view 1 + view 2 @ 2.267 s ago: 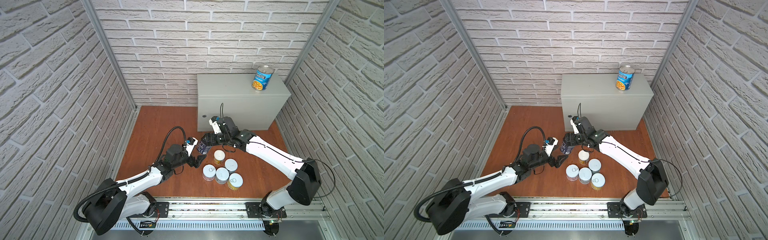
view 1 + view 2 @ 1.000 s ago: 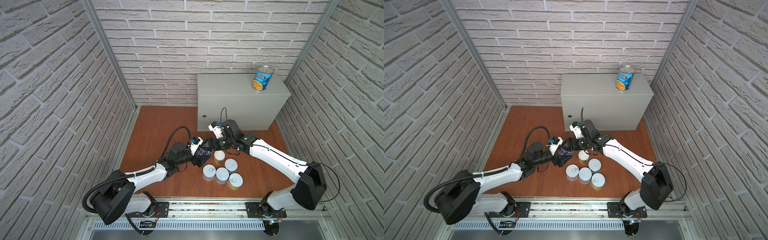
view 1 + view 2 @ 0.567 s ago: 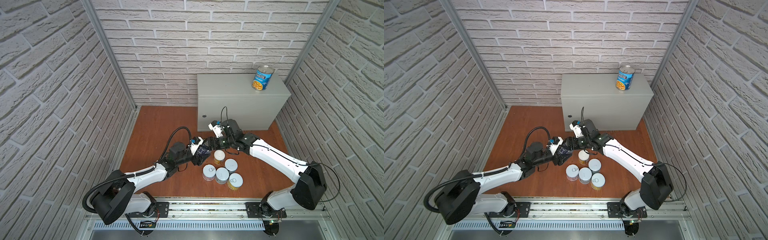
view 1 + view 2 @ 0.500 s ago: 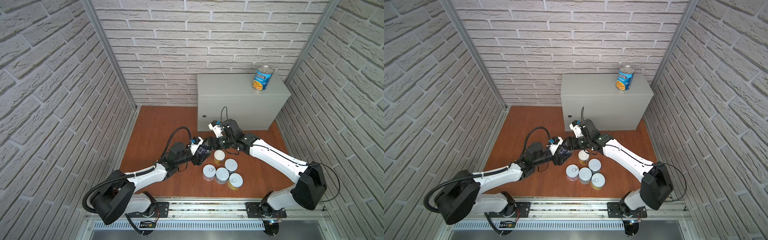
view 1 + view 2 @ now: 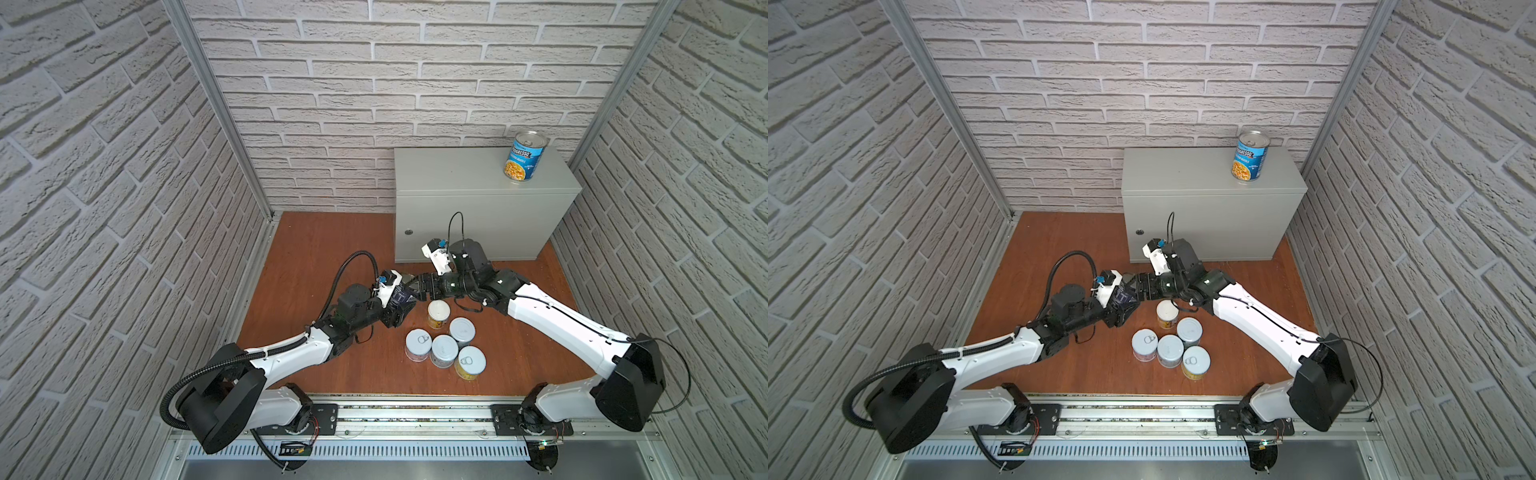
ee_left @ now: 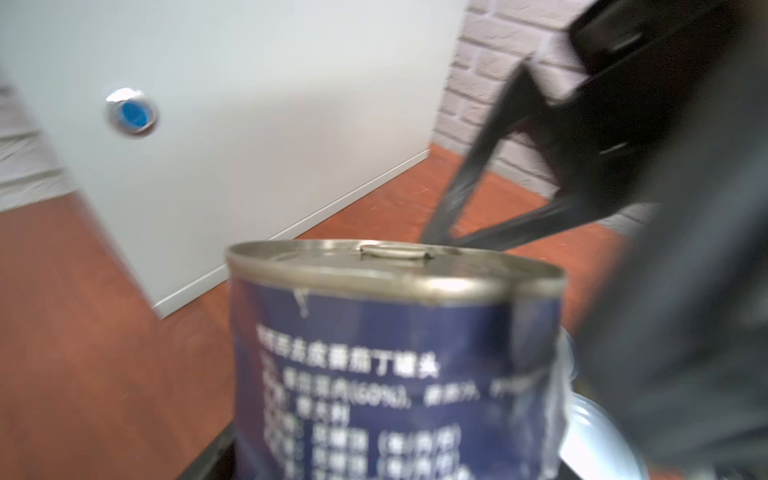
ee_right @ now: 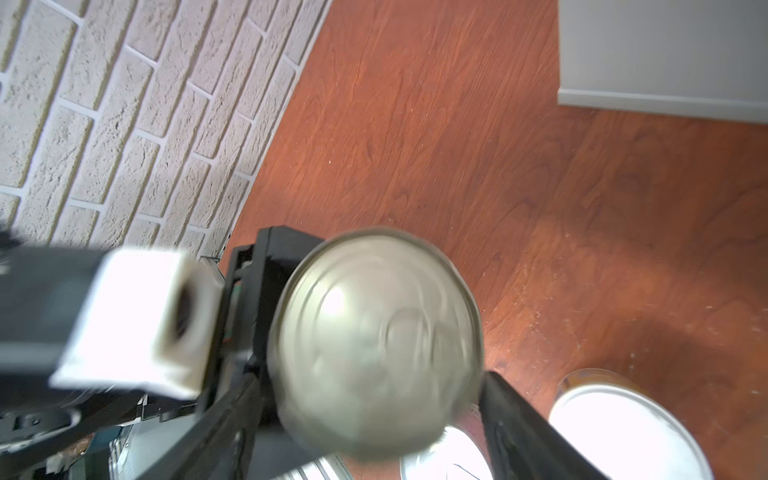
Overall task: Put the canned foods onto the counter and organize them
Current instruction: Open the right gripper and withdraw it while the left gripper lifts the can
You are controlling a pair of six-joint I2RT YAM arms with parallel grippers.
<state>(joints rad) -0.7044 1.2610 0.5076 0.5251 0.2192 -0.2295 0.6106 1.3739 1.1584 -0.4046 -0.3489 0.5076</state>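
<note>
Now navy can (image 6: 395, 374) is clamped in left gripper (image 5: 400, 302) — right gripper (image 5: 415, 286) jaws flank lid, grip cannot be told; released too soon, can could be tipped onto short cans (image 5: 444, 349)

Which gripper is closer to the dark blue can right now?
Left. The left gripper is clamped around the dark blue can; the right gripper sits at its lid end, jaws apart.
</note>
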